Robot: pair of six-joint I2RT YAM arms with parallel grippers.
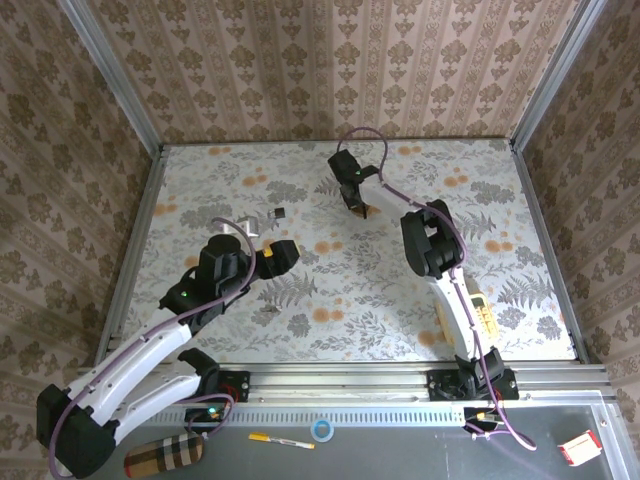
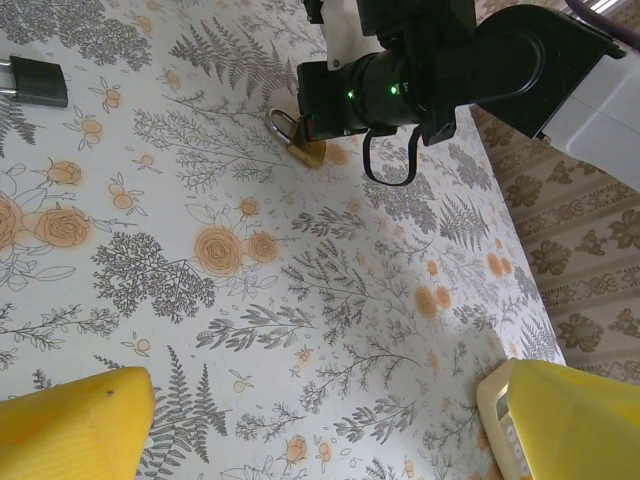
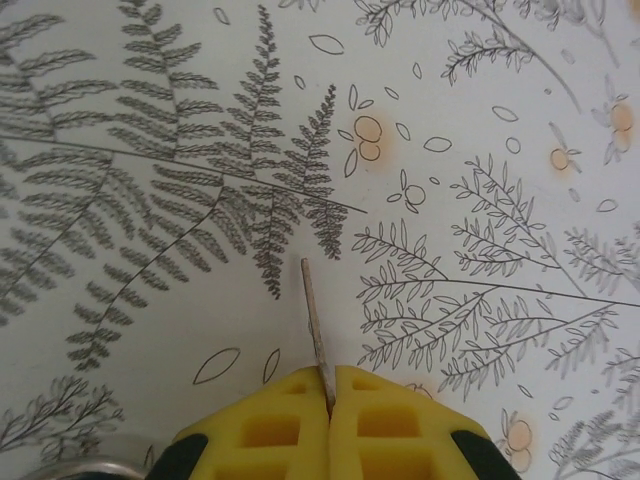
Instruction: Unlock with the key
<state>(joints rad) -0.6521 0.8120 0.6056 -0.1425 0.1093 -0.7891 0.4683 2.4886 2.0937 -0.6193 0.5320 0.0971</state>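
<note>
**As I am watching from the console: one side gaping, the other pinched tight**

While I am looking down through the overhead camera, the left gripper (image 1: 278, 256) is hanging over the floral table (image 1: 330, 300), at about 9 o'clock from the table's middle. Its yellow fingers (image 2: 80, 420) are standing wide apart with nothing between them.

At 12 o'clock from that gripper, near it but not touching, a black padlock is lying loose on the table. It is a tiny black squarish piece with a bit of silver metal at one end. In the left wrist view it is sitting up in the 10 o'clock corner, partly cut off by the edge.

Moving on to 3 o'clock from the black padlock, the right gripper (image 1: 356, 203) is pointing down at the table. In its own wrist view the two yellow tips are pressing together on a thin pale sliver (image 3: 313, 320), which is sticking out toward 12 o'clock. I cannot tell what that sliver is.

The brass padlock (image 2: 300, 145) is lying flat just beside those tips, at roughly 5 o'clock from them in the overhead view. Its silver shackle (image 2: 280, 125) is pointing toward the black padlock's side. Whether the tips are touching the padlock I cannot tell.
</note>
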